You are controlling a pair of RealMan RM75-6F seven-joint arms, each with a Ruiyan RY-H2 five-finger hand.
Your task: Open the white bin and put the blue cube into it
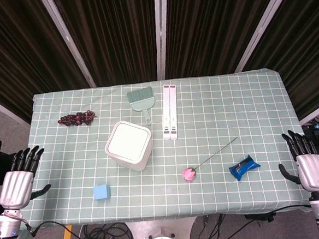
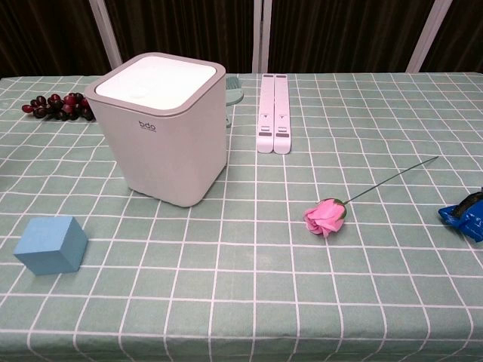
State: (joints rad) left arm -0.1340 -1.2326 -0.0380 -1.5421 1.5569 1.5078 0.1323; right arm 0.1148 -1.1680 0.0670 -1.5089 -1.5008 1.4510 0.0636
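The white bin (image 1: 129,145) (image 2: 163,128) stands on the table left of centre, its lid closed. The blue cube (image 1: 101,192) (image 2: 52,244) lies on the cloth in front of the bin, slightly to its left. My left hand (image 1: 20,179) hovers beyond the table's left edge, fingers apart and holding nothing. My right hand (image 1: 308,161) hovers off the right edge, also spread with nothing in it. Neither hand shows in the chest view.
A bunch of dark grapes (image 1: 76,119) (image 2: 59,106) lies at the back left. A green brush (image 1: 142,101) and a white folded stand (image 1: 170,111) (image 2: 273,112) lie behind the bin. A pink rose (image 1: 190,173) (image 2: 326,216) and a blue packet (image 1: 244,167) (image 2: 466,214) lie at the right front.
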